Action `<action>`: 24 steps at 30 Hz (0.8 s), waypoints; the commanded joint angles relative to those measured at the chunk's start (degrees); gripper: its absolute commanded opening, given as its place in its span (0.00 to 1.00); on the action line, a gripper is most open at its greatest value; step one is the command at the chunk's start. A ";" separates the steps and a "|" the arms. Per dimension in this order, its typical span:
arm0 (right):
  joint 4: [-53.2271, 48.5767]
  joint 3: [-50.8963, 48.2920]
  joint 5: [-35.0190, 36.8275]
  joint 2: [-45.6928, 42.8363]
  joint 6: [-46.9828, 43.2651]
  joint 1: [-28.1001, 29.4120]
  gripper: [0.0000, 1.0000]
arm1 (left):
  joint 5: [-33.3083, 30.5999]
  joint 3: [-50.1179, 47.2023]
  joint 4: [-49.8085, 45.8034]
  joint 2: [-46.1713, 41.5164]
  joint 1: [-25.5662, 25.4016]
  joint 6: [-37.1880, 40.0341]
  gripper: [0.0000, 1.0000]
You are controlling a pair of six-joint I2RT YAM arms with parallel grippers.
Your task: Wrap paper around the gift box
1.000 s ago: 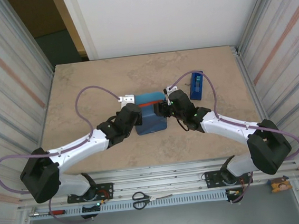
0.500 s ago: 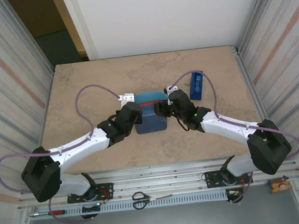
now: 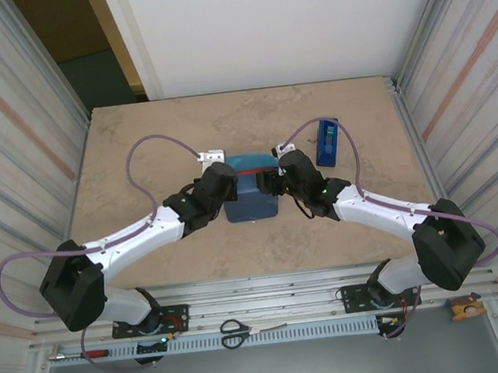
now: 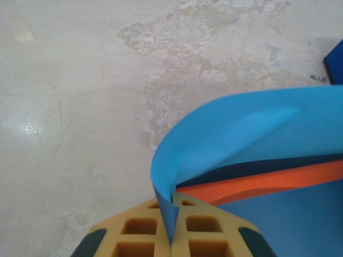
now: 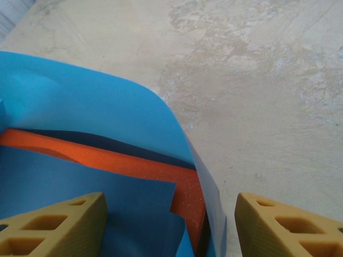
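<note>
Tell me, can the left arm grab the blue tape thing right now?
Probably not. The left arm has its jaws shut on the paper, and the gift box and right arm lie between it and the tape dispenser.

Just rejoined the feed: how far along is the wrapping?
Done: paper is folded over the box from two sides, an orange strip showing between. In hand: left end effector shut on the paper's edge; right end effector open by the box corner. Left: closing that flap, ends, taping.
</note>
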 commanded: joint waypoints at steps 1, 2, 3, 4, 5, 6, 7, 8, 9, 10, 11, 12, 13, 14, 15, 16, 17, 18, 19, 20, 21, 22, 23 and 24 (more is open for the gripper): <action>-9.67 -1.07 1.67 1.61 -0.30 0.55 0.63 | 1.50 2.26 0.08 0.79 -0.06 0.28 0.00; -9.69 -1.00 1.67 1.60 -0.30 0.56 0.63 | 1.48 2.49 -0.09 0.79 -0.06 0.40 0.00; -9.75 -0.97 1.75 1.59 -0.25 0.65 0.63 | 1.25 2.81 -0.38 0.72 -0.13 0.47 0.00; -9.85 -0.90 1.91 1.45 -0.26 0.63 0.63 | 1.19 3.07 -0.71 0.62 -0.07 0.63 0.00; -9.95 -0.92 2.09 1.44 -0.31 0.69 0.63 | 1.19 3.28 -0.95 0.46 -0.06 1.06 0.09; -9.95 -0.80 2.10 1.42 -0.33 0.80 0.63 | 0.81 3.63 -1.53 0.12 -0.06 1.14 0.22; -10.11 -0.79 2.22 1.45 -0.34 0.75 0.63 | 0.43 3.74 -2.02 -0.29 -0.07 1.27 0.25; -10.13 -0.81 2.43 1.42 -0.24 0.91 0.63 | -0.04 3.83 -2.37 -0.63 -0.06 1.49 0.26; -10.00 -0.90 2.46 1.42 -0.03 0.94 0.63 | -0.45 3.77 -2.52 -0.95 0.02 1.67 0.26; -9.95 -0.90 2.46 1.59 0.03 1.05 0.63 | -0.25 3.75 -2.20 -1.22 0.19 2.23 0.20; -9.87 -0.97 2.54 1.73 0.08 1.08 0.63 | -0.05 3.75 -2.00 -1.32 0.33 2.49 0.13; -9.94 -0.82 2.46 1.93 0.11 1.09 0.63 | 0.09 3.79 -1.83 -1.32 0.46 2.76 0.09; -10.02 -0.65 2.54 2.22 0.08 1.17 0.63 | 0.42 3.98 -1.73 -1.24 0.46 3.25 0.04; -9.95 -0.56 2.63 2.36 0.14 1.18 0.63 | 0.73 4.24 -1.73 -1.07 0.46 3.58 0.00; -10.11 -0.34 2.63 2.48 0.18 1.18 0.63 | 0.99 4.52 -1.81 -0.98 0.46 3.80 0.00; -10.21 -0.20 2.68 2.57 0.19 1.27 0.63 | 1.02 4.79 -1.82 -0.97 0.45 3.83 0.00; -10.13 -0.20 2.80 2.57 0.17 1.35 0.63 | 1.02 4.89 -1.87 -1.05 0.46 3.76 0.00; -10.13 -0.20 2.90 2.59 0.23 1.44 0.63 | 1.03 5.01 -1.86 -1.19 0.46 3.83 0.00; -10.29 -0.05 2.97 2.53 0.26 1.50 0.63 | 1.01 5.30 -2.19 -1.31 0.42 3.82 0.13; -10.34 -0.02 3.11 2.47 0.21 1.59 0.63 | 0.84 5.50 -2.59 -1.57 0.42 3.77 0.18; -10.39 -0.02 3.21 2.41 0.23 1.62 0.63 | 0.75 5.50 -2.57 -1.88 0.46 3.99 0.18; -10.35 -0.07 3.31 2.31 0.27 1.61 0.63 | 0.54 5.50 -2.43 -2.17 0.46 4.16 0.19; -10.31 -0.09 3.34 2.43 0.25 1.62 0.63 | 0.34 5.38 -2.05 -2.44 0.46 4.51 0.24; -10.22 -0.20 3.29 2.50 0.23 1.62 0.63 | -0.05 5.49 -1.99 -2.64 0.55 4.73 0.28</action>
